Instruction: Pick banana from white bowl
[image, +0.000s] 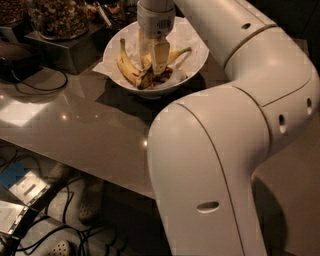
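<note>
The white bowl (192, 67), lined with crumpled white paper, stands on the brown table at the top centre. The banana (128, 68) lies at the bowl's left side, its long thin stem pointing up and its dark brown bruised end near the bowl's middle. A cleaner yellow banana (178, 54) lies to the right. My gripper (153, 61) hangs straight down into the bowl's middle, between the two bananas and just above the dark patch. It hides part of the fruit beneath it.
Clear containers of nuts and snacks (57, 17) stand on a grey stand left of the bowl. A black cable (35, 82) lies on the table (90, 125) at the left. My large white arm (235, 150) fills the right half. Cables and shoes lie on the floor below.
</note>
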